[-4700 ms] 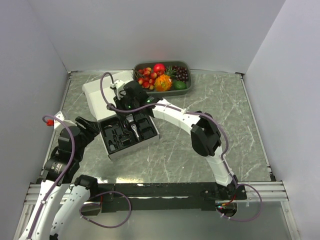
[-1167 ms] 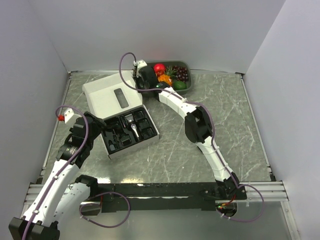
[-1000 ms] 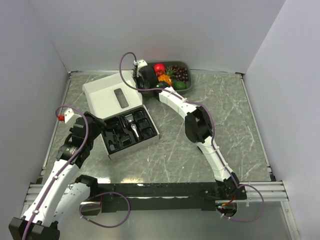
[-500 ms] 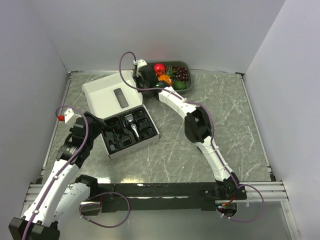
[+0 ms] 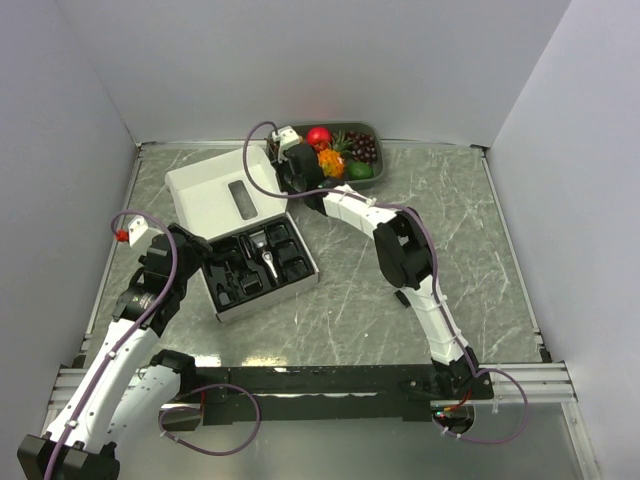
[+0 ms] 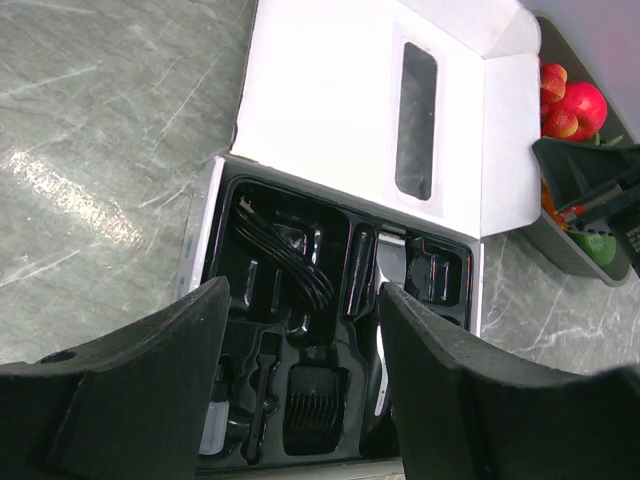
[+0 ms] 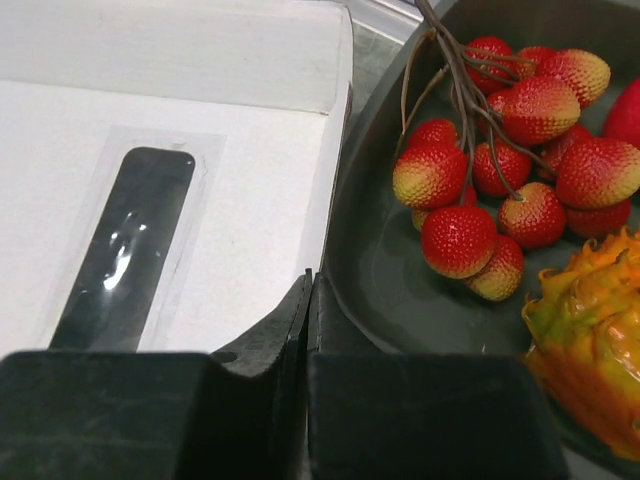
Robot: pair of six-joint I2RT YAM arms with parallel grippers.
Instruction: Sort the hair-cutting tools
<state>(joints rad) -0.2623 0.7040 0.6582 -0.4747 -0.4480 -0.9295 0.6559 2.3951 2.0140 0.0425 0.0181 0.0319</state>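
Note:
The hair-cutting tools lie in the black moulded insert (image 5: 222,270) of an open white box. Among them are a slim black-and-silver clipper (image 5: 268,258) (image 6: 384,300), a comb guard (image 6: 315,405), a coiled black cord (image 6: 285,255) and a small brush (image 6: 262,395). My left gripper (image 5: 196,250) (image 6: 305,300) hangs open over the insert's left end, its fingers straddling the guard and holding nothing. My right gripper (image 5: 290,165) (image 7: 308,285) is shut and empty. Its tips sit over the seam between the white lid (image 7: 230,200) and the grey fruit tray (image 7: 375,270).
The box lid (image 5: 205,190) lies flat behind the insert, with a dark window (image 5: 240,195) in it. The fruit tray (image 5: 372,130) holds lychees (image 7: 460,240), a red fruit, an orange spiky fruit (image 7: 590,320), grapes and a green fruit. White walls enclose the marble table.
My right arm has gone from over the insert to the fruit tray's left edge. Its jaws have closed within the last second and it has shifted slightly rightward. The left gripper came to the insert earlier and now holds still.

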